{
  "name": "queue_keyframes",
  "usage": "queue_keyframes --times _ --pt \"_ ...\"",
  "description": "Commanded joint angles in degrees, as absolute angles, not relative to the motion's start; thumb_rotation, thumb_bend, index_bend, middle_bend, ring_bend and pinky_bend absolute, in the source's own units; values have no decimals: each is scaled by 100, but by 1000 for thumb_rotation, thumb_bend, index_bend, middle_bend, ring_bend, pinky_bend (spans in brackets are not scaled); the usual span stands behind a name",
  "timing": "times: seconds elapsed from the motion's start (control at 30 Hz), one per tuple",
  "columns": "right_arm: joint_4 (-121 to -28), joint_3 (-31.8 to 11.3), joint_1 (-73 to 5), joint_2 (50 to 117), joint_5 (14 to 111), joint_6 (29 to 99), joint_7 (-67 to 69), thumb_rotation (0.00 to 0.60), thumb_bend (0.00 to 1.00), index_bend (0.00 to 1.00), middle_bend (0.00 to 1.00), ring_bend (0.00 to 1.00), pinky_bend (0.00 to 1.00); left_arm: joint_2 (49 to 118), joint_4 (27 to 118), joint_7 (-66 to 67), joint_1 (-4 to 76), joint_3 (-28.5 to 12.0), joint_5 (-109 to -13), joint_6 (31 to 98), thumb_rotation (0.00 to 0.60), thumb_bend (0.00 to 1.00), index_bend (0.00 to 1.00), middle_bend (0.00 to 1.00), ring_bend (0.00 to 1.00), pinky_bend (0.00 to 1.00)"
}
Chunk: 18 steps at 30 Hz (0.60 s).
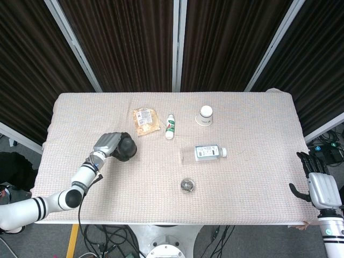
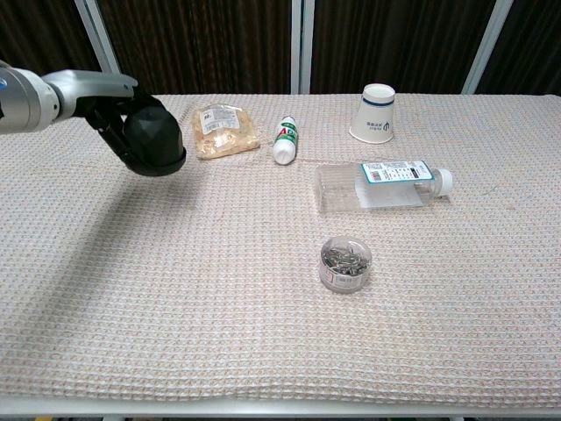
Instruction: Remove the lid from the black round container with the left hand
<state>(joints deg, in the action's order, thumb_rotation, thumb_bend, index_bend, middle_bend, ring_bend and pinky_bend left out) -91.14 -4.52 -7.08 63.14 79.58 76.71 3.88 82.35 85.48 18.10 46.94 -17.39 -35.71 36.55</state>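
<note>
Your left hand [image 2: 110,110] holds the black round container [image 2: 153,140], fingers wrapped around its dark body, and in the chest view the whole thing appears lifted clear of the surface [image 2: 263,333], over the left part, just left of the snack packet [image 2: 224,128]. In the head view the hand [image 1: 107,145] and container [image 1: 125,148] sit together near the left-hand middle of the cloth. What you hold reads as one dark rounded mass: I cannot make out a seam, a lid sitting apart, or a base left behind on the cloth. So I cannot tell whether the lid is free or whether you have the container, lid and all, in your grasp. My judgement is that the removal is not shown as finished; nothing black lies separately anywhere on the surface, so the separating of lid from body looks to be what is left.

Your right hand [image 1: 317,180] hangs off the right edge of the surface, seen only in the head view, holding nothing that I can see; how far its fingers are parted is too small to tell.

The small white bottle [image 2: 285,140], paper cup [image 2: 377,112], clear bottle lying on its side [image 2: 381,186] and small clear tub of metal bits [image 2: 345,263] are all well apart from your working hand.
</note>
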Motion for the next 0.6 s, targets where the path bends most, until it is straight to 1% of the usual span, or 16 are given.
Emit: queue_keyframes --times 0.03,0.13,0.2,0.27,0.3,0.37,0.47,0.5,0.6 --pt "-9096 -453 -714 6329 7951 7661 403 600 206 45 67 0 9 8194 9084 1696 4850 -2039 -5543 5800 600 245 358 410 275 382" --pt "-9069 -443 -720 6334 7963 7641 431 600 206 45 67 0 8 8206 9442 1333 4791 -2323 -6415 6616 600 243 358 411 275 382" --pt "-9054 -442 -715 6331 7972 7648 459 600 206 45 67 0 8 8302 9454 1193 4767 -2472 -6878 7160 600 244 358 411 275 382" --pt "-9038 -448 -711 6326 7967 7656 486 600 205 45 67 0 8 8428 9302 1176 4760 -2474 -7095 7431 600 243 358 411 275 382" --pt "-9027 -450 -710 6323 7961 7652 498 600 206 45 67 0 8 8434 9275 1168 4728 -2391 -7037 7360 600 242 357 410 275 382" --pt "-9015 -451 -716 6321 7951 7631 508 600 206 45 67 0 8 8330 9297 1190 4701 -2175 -6668 6841 600 242 356 410 275 382" --pt "-8990 -445 -733 6343 7936 7584 516 600 206 45 67 0 8 7932 9293 1488 4759 -1617 -5617 5372 600 242 355 411 275 383" --pt "-8983 -440 -740 6354 7932 7562 516 600 205 45 67 0 8 7766 9268 1570 4849 -1408 -5113 4720 600 242 354 411 275 383" --pt "-8969 -436 -752 6377 7920 7530 508 600 206 45 67 0 9 7426 9041 1921 5340 -842 -3978 3284 600 243 353 412 275 383"
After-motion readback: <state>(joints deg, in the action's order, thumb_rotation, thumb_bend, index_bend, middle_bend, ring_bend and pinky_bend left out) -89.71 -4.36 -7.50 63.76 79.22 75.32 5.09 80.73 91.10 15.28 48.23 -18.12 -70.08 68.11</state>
